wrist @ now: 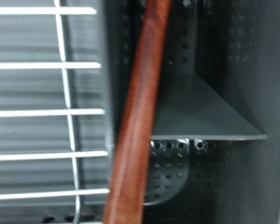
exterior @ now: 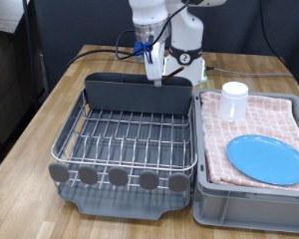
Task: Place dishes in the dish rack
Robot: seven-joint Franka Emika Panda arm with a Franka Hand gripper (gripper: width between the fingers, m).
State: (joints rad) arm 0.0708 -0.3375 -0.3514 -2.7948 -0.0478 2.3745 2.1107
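Wooden spoon (wrist: 137, 121) in utensil box, one plate (exterior: 267, 158)

On the desk (exterior: 50, 110) the dish rack (exterior: 130, 134) sits at the exterior view's left, with the bin (exterior: 251, 194) touching it on the right. My claw (exterior: 153, 72) hangs over the rack's utensil box (exterior: 140, 87) at the far edge, the spoon (wrist: 140, 112) reaching down into it. In the bin, the cup (exterior: 234, 100) stands behind the plate (exterior: 268, 158).
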